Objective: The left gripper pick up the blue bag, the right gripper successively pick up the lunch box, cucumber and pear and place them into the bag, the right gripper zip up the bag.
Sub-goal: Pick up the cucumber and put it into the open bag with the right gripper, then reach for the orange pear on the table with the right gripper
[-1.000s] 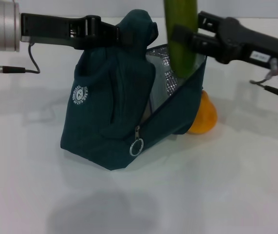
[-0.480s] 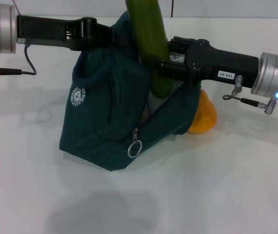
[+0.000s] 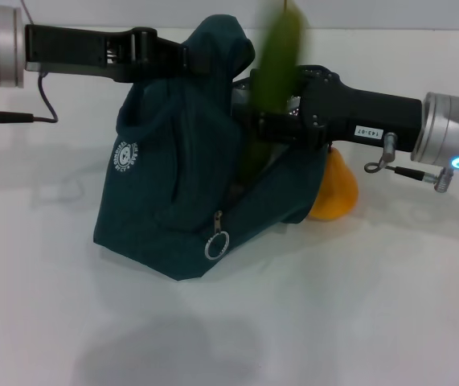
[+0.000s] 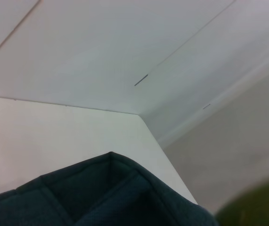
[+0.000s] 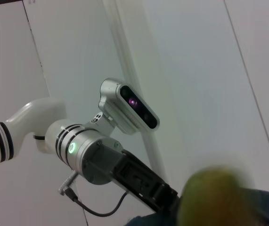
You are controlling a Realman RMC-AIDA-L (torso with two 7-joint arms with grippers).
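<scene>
- Head view: left end effector (image 3: 193,60), upper left, clamped on blue bag (image 3: 173,201) top, bag on white surface (image 3: 334,322).
- Right end effector (image 3: 265,112), center, releasing cucumber (image 3: 276,68), lower end inside bag mouth.
- Pear (image 3: 335,189) touching bag's right side.

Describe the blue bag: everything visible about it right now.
The blue bag is dark teal fabric, standing on the white table and sagging toward the robot's right. The left gripper holds its top up. A round white logo marks one side; a zipper with a silver ring pull runs diagonally and lies open. The cucumber, just released by the right gripper, pokes into its mouth. The pear sits behind its far corner.
</scene>
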